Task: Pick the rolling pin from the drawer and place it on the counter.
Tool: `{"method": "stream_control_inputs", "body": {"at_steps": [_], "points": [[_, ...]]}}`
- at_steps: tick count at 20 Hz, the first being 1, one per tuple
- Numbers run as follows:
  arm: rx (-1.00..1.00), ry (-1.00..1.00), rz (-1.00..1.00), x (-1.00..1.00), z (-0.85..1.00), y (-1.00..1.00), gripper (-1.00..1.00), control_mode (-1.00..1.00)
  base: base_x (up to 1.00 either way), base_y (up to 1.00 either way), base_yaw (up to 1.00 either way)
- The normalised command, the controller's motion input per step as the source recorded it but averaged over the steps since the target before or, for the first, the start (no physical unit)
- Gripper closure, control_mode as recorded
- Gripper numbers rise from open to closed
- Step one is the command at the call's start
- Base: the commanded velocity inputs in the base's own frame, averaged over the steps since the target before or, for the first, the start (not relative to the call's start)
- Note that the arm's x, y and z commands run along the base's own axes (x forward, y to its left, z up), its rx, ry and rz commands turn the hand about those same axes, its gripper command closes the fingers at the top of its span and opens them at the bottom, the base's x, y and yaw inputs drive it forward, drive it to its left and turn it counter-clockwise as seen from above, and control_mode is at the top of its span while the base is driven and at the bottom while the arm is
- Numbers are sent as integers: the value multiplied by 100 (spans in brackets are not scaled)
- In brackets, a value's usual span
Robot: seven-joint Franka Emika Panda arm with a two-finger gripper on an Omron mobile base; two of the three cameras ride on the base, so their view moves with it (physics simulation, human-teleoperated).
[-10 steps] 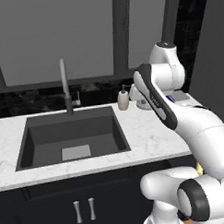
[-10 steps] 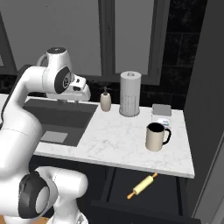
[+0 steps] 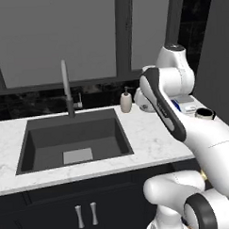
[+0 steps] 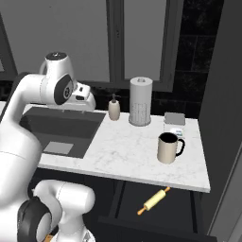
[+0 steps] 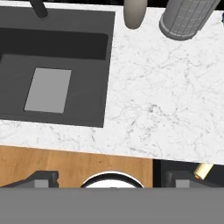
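1. The rolling pin (image 4: 154,201) lies slantwise on the floor of the open drawer (image 4: 179,208), below the counter's (image 4: 127,151) front edge near its right end.
2. The gripper (image 4: 87,101) hangs over the sink's (image 4: 56,127) right rim, holding nothing; whether its fingers are spread I cannot tell.
3. A mug (image 4: 168,147) stands near the counter's right edge, a paper towel roll (image 4: 141,108) and soap dispenser (image 4: 114,108) along the back.

You're looking at a home kitchen: a white marble surface (image 4: 123,151) cut by a dark sink (image 3: 75,139) with a tall faucet (image 3: 66,88), a soap dispenser (image 4: 114,109), a paper towel roll (image 4: 141,108) and a mug (image 4: 168,148) on it, dark cabinets (image 3: 68,210) beneath, and windows (image 3: 56,38) behind.
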Motion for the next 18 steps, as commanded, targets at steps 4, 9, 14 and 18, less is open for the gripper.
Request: {"method": "stream_control_inputs", "body": {"at_steps": [4, 9, 14, 18], "points": [[0, -3, 0, -13, 0, 0, -100, -100, 0, 0, 0], [0, 0, 0, 0, 0, 0, -100, -100, 0, 0, 0], [0, -1, 0, -8, 0, 0, -100, 100, -51, 4, 6], [0, 0, 0, 0, 0, 0, -100, 100, -42, 11, 8]]}}
